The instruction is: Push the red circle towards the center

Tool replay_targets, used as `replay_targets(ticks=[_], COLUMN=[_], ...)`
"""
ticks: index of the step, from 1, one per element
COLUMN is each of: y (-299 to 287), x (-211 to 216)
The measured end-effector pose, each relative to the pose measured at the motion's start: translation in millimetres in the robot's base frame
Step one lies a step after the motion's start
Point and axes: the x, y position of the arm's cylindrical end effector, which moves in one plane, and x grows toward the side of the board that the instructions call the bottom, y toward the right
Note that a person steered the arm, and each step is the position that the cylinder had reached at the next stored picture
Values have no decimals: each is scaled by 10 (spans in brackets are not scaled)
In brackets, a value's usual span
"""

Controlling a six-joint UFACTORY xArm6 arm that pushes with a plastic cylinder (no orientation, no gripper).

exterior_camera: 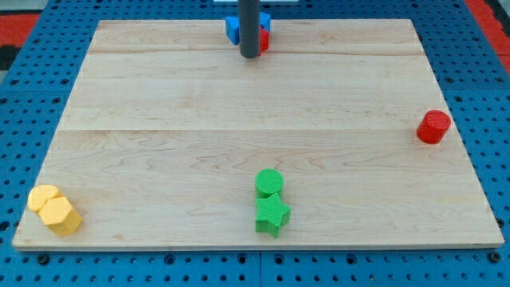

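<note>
The approach had hardly begun: my tip (pixel 250 56), a bare gripperless rod, stood far by the blue block (pixel 233 28), well apart from the red circle (pixel 434 127) at the right edge, needing to get right of it.

My tip (pixel 250 55) stands upright — set down at the view's top centre.

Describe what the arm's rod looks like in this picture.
Only the rod shows: a straight, smooth, dark grey cylinder coming down from the view's top edge, with a blunt, flat end at my tip. No cables, markings or claw are visible on it. The arm above is out of frame.
</note>
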Motion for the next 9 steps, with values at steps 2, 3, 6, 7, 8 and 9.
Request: replay_targets(ticks=[2,3,6,7,8,9], y=[295,502,2891,3504,3575,3573], x=[362,415,675,1277,1599,1717])
